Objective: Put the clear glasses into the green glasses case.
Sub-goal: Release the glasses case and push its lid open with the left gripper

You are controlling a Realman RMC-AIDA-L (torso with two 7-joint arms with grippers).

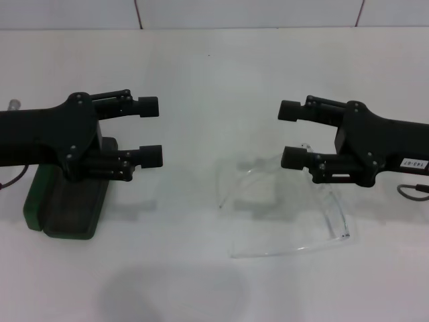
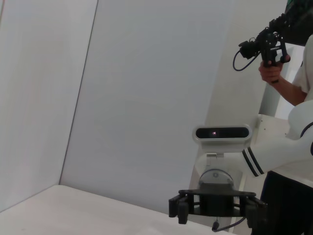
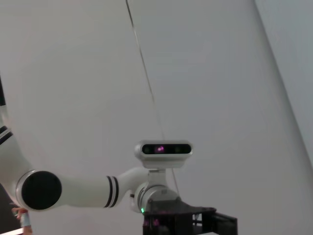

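the clear glasses [image 1: 288,208] lie on the white tabletop [image 1: 201,80] under and just in front of the right end effector [image 1: 293,134], whose fingers are spread with nothing between them. the left end effector [image 1: 150,131], also spread and empty, hovers over the green glasses case [image 1: 67,201]. to grasp well, the right one should probably come down on the frame's front and close gently, since the plastic looks thin. the case is largely covered by the left arm, so i cannot tell if its lid is up.

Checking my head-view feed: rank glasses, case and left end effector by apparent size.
1. Clear wraparound plastic glasses.
2. Dark green oblong glasses case, partly hidden under the left arm.
3. Left end effector, open; it sits nearer the camera, so unsure.
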